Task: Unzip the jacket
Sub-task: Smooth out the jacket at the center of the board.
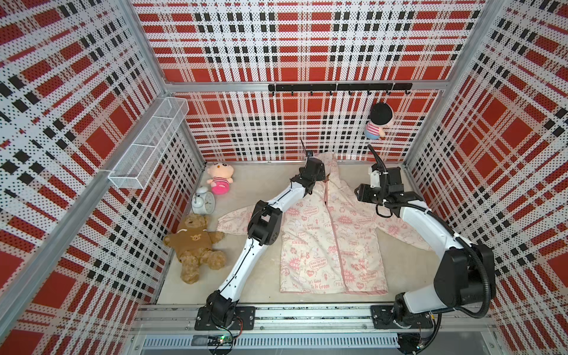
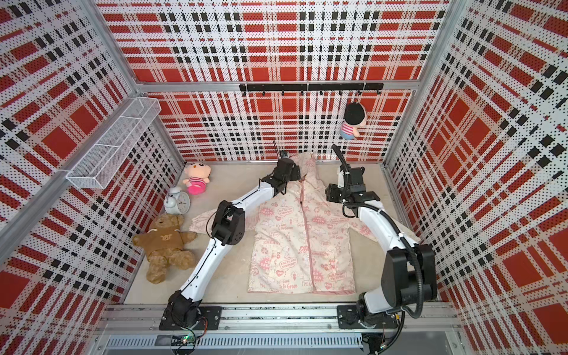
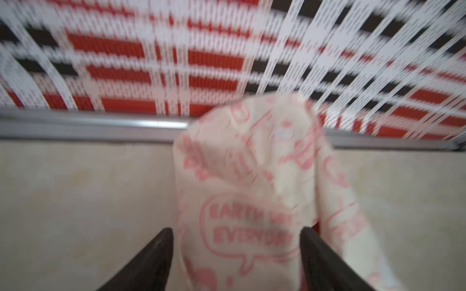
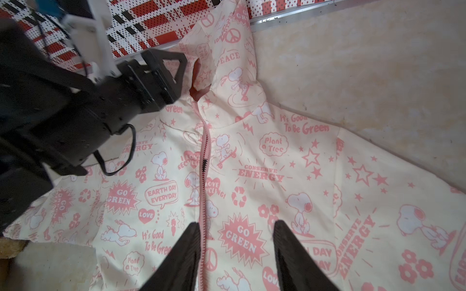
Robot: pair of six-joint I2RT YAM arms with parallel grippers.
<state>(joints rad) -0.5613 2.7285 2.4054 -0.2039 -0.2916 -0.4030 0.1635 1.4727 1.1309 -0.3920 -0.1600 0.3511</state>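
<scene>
The jacket [image 1: 332, 246] lies flat, front up, on the worktop [image 1: 255, 196], with its hood [image 3: 252, 163] toward the back wall. My left hand [image 3: 236, 229] is at the hood, jaws spread, with cloth between them in a blurred view. My right hand [image 4: 235, 223] hovers open over the chest, one finger beside the zipper [image 4: 204, 176].

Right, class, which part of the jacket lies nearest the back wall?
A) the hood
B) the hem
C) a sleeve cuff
A: in both top views the jacket lies flat with its hood up by the back wall, and the hem is at the opposite end.
</scene>
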